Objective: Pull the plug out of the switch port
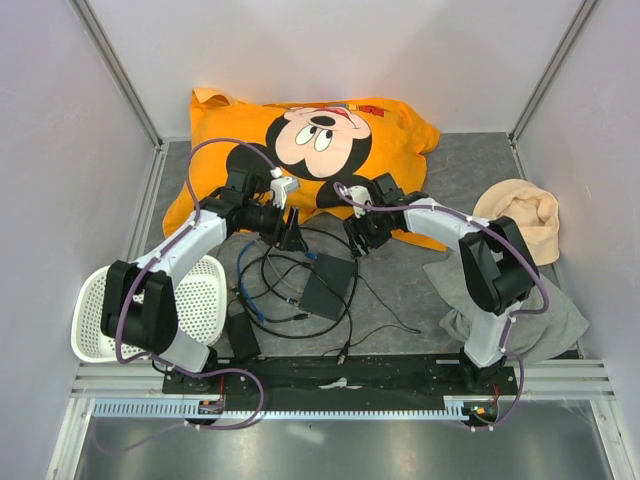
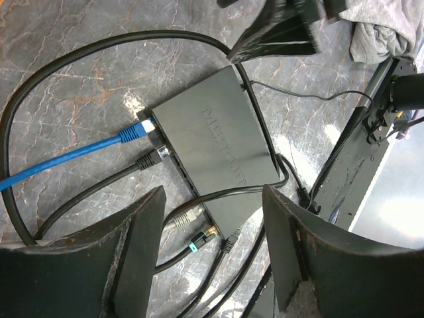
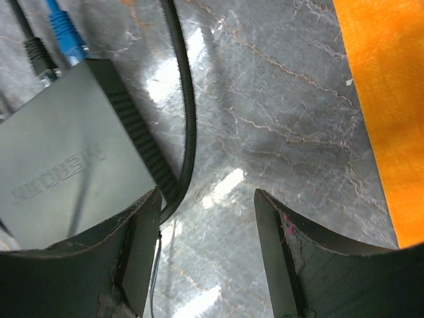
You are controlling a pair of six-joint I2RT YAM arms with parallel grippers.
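Observation:
The switch (image 1: pixel 329 286) is a flat matte-black box on the grey table, with several cables plugged into its left edge. In the left wrist view the switch (image 2: pixel 218 142) carries a blue plug (image 2: pixel 136 131), a black plug (image 2: pixel 154 158), a grey plug (image 2: pixel 185 217) and a teal-tabbed plug (image 2: pixel 199 240). My left gripper (image 2: pixel 212 199) is open and empty, above the switch's port edge and touching nothing. My right gripper (image 3: pixel 207 199) is open and empty over bare table beside the switch (image 3: pixel 59 159). The blue plug (image 3: pixel 66 33) shows there too.
A yellow Mickey Mouse shirt (image 1: pixel 310 150) lies at the back. A white mesh basket (image 1: pixel 200 300) stands at the left, with a narrow black power brick (image 1: pixel 243 335) beside it. A beige cloth (image 1: pixel 520 215) and a grey cloth (image 1: pixel 520 310) lie at the right. Black cables (image 1: pixel 275 280) loop around the switch.

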